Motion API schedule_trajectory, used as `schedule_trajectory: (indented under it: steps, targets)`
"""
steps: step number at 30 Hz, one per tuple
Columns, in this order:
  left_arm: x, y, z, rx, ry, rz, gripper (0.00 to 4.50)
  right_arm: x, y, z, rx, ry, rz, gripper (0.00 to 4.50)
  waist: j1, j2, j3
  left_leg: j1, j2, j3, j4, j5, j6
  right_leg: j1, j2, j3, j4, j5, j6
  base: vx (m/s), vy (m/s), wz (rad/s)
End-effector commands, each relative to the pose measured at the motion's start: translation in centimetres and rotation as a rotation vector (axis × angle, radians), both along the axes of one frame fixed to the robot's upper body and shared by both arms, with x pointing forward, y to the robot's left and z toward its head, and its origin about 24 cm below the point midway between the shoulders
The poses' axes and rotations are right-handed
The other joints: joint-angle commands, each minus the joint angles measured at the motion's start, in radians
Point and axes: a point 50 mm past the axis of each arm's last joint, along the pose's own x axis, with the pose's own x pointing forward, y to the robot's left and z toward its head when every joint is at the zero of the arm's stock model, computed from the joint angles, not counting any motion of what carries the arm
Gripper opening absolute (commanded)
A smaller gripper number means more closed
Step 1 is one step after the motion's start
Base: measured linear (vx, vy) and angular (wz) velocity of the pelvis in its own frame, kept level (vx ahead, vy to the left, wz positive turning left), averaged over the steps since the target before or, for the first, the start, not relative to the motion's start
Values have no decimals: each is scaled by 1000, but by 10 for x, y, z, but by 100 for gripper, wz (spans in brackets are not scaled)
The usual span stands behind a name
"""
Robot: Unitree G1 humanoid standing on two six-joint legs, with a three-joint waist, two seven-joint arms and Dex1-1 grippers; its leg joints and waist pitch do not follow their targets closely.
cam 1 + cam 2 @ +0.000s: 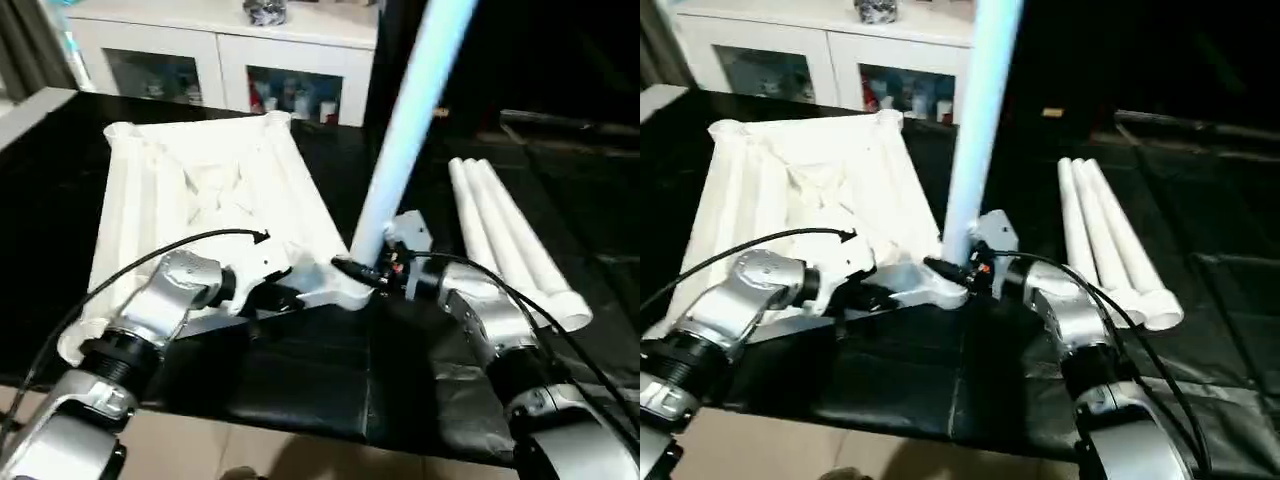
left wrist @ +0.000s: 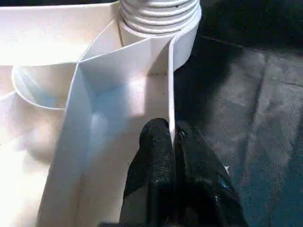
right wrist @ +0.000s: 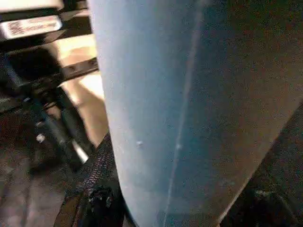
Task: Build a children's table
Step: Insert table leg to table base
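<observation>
The children's table lies in parts on a black mat. Its white top [image 1: 200, 190] rests upside down with the ribbed underside up. One long white leg [image 1: 400, 140] stands upright in the near right corner socket, and its threaded end [image 2: 158, 14] shows in the left wrist view. My right gripper [image 1: 375, 270] is shut around the base of this leg, which rises close past one black finger [image 3: 102, 184]. My left gripper [image 2: 171, 130] is shut on the thin rim wall [image 2: 171, 71] of the top's frame, just left of that corner.
Three loose white legs [image 1: 510, 240] lie side by side on the mat to the right. A white glass-door cabinet [image 1: 220, 50] stands behind the work. The mat's near edge [image 1: 300, 415] runs just below my forearms, with pale floor beyond it.
</observation>
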Motion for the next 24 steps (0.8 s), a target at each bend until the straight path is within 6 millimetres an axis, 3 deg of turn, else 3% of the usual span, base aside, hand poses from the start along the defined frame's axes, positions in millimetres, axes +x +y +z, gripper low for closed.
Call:
schedule_trajectory:
  steps: [1,2,3,6,9,10,11,13,18,19,20,22,24]
  targets:
    - [10,-2,14,18,-71,-15,0,-29,11,-43,-92,206,160,192,-6,6,-46,29,59,-16,-88,-265,1,19,-82,34,-86,-162,-218,0,0,0]
    - [10,-1,14,30,-66,-30,0,-32,12,-44,-94,214,188,192,-6,-7,-47,28,59,-16,-88,-266,-1,20,-83,32,-85,-162,-216,0,0,0]
    - [10,-1,14,41,-57,-43,0,-34,13,-45,-93,220,210,192,-6,-10,-48,31,59,-14,-88,-270,-4,19,-84,34,-86,-162,-215,0,0,0]
    - [12,0,15,63,-48,-57,0,-37,13,-46,-83,229,236,192,-4,-7,-49,33,59,-15,-89,-275,-12,18,-84,34,-86,-142,-217,0,0,0]
    - [16,1,17,81,-46,-54,0,-39,13,-46,-68,233,240,192,-4,-13,-50,34,58,-15,-90,-283,-18,19,-82,33,-85,-115,-221,0,0,0]
    - [19,3,19,91,-48,-44,0,-39,13,-45,-53,232,236,192,-3,-7,-51,33,59,-16,-91,-281,-21,21,-84,34,-84,-104,-224,0,0,0]
    - [19,3,19,91,-48,-44,0,-39,13,-45,-53,232,236,192,-2,-11,-52,33,59,-16,-89,-276,-20,23,-84,34,-84,-94,-226,0,0,0]
    - [21,4,20,96,-47,-42,0,-40,14,-45,-44,231,233,192,-1,-4,-52,33,58,-16,-89,-271,-23,24,-84,34,-82,-75,-232,0,0,0]
    - [24,4,22,97,-43,-35,0,-40,15,-45,-37,227,223,192,-2,-6,-52,33,59,-15,-90,-262,-20,26,-84,32,-81,-43,-248,0,0,0]
    - [25,4,22,89,-39,-21,0,-39,15,-44,-34,222,210,192,-3,-5,-52,34,60,-16,-91,-269,-20,25,-83,32,-81,-47,-250,0,0,0]
    - [26,4,21,73,-35,9,0,-36,15,-44,-35,213,165,192,-1,8,-51,36,60,-17,-92,-284,-26,24,-84,32,-82,-58,-252,0,0,0]
    - [27,3,20,45,-30,56,0,-30,14,-44,-39,200,78,192,-6,2,-46,37,60,-17,-97,-325,-37,22,-84,33,-88,-109,-251,0,0,0]
    - [26,3,19,32,-30,79,0,-26,13,-45,-45,195,34,192,-9,2,-37,41,60,-22,-103,-408,-58,17,-90,35,-100,-254,-234,0,0,0]
